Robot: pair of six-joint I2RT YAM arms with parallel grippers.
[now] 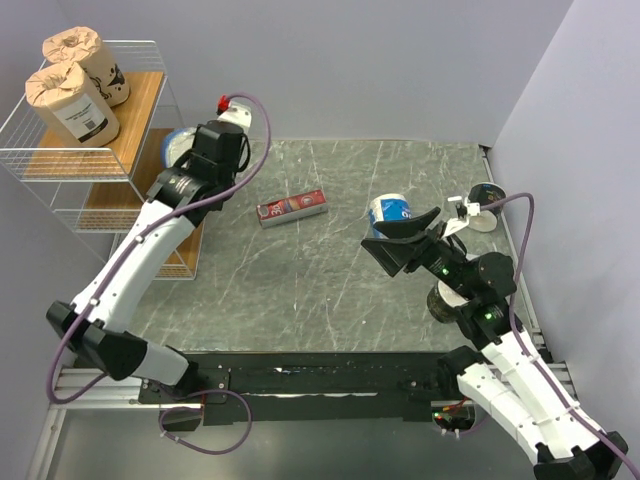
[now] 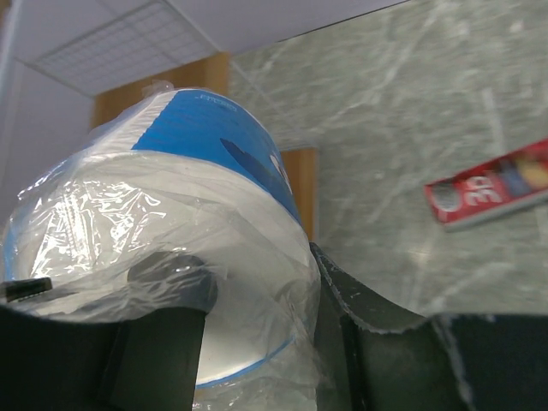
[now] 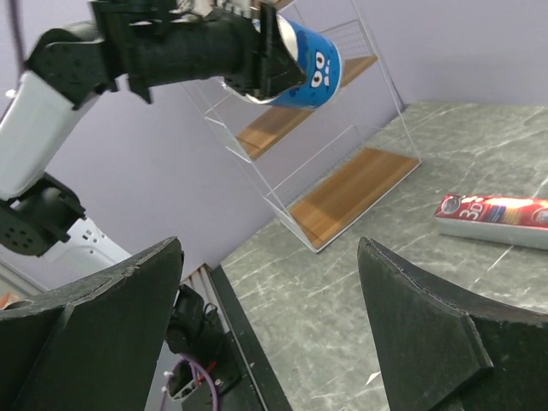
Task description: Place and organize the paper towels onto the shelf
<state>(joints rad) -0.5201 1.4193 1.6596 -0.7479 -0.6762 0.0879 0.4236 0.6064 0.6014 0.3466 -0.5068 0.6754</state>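
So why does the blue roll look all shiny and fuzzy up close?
Left wrist view: the roll sits right against the lens, so it goes soft, and its crinkly wrap bounces back white glare. Right wrist view: the same roll is farther off and looks crisp. Top view: the light is even and the shadows are faint.

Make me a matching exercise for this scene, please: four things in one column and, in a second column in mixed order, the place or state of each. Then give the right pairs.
Things
1. kraft-brown rolls
2. red box
3. left gripper
4. right gripper

Places or states
a. open, with nothing between the fingers
b. on the top board of the shelf
c. shut on a blue-and-white roll
d. lying flat on the table

Pairs: 1-b, 2-d, 3-c, 4-a
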